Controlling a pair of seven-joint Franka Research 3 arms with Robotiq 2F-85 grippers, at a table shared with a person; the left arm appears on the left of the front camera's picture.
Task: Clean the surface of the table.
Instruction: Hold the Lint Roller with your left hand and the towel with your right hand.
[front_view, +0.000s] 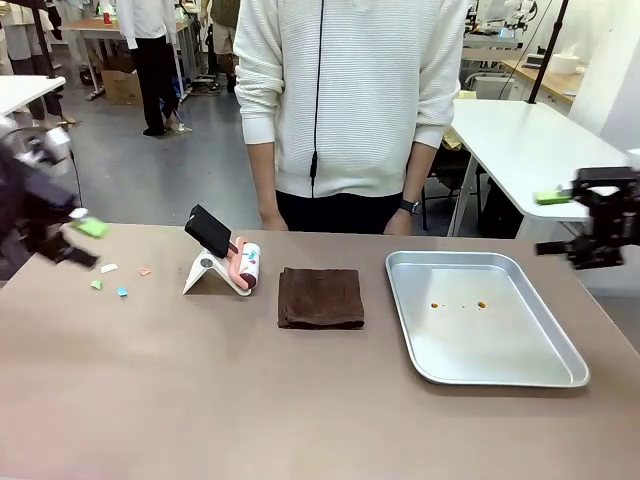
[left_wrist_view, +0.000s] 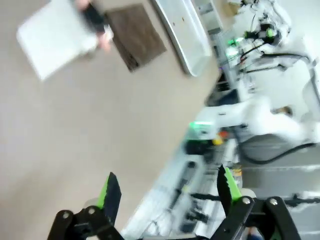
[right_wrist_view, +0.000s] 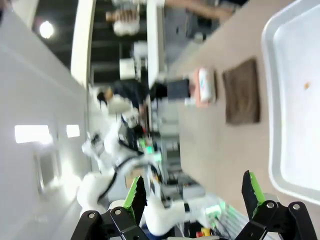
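Note:
The taupe-brown table (front_view: 300, 400) carries a few small paper scraps (front_view: 120, 280) at its left. A lint roller (front_view: 245, 268) with a black handle leans on a white stand (front_view: 205, 272) near the middle. A folded brown cloth (front_view: 320, 297) lies beside it. My left gripper (front_view: 82, 243) is blurred above the table's left edge, close to the scraps. It is open and holds nothing (left_wrist_view: 167, 192). My right gripper (front_view: 552, 222) hangs off the table's right end above the tray's far corner, also open and holding nothing (right_wrist_view: 194, 192).
A silver metal tray (front_view: 560, 375) with a few brown crumbs lies on the right of the table. A person in a white sweater (front_view: 350, 100) stands at the far edge, hands low behind it. A white-topped table (front_view: 520, 140) stands behind on the right.

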